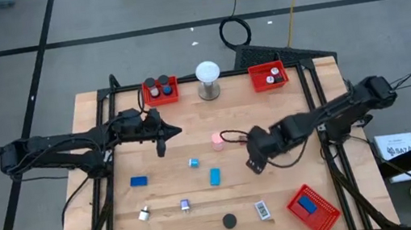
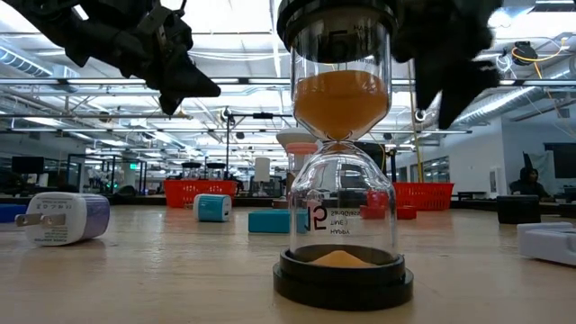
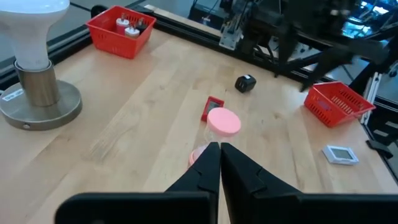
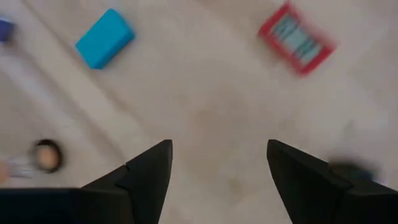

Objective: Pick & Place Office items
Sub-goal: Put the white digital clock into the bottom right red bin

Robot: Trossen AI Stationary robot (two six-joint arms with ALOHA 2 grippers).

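**Over the wooden table, nothing in my fingers**

From above: the wooden table holds three red trays and a white globe; office items lie scattered between my arms.

Left wrist: my left gripper is pinched tight — empty, above a pink timer.

Right wrist: my right gripper spreads wide over bare wood, empty.

Wooden table — three red trays; white globe; scattered small office items.
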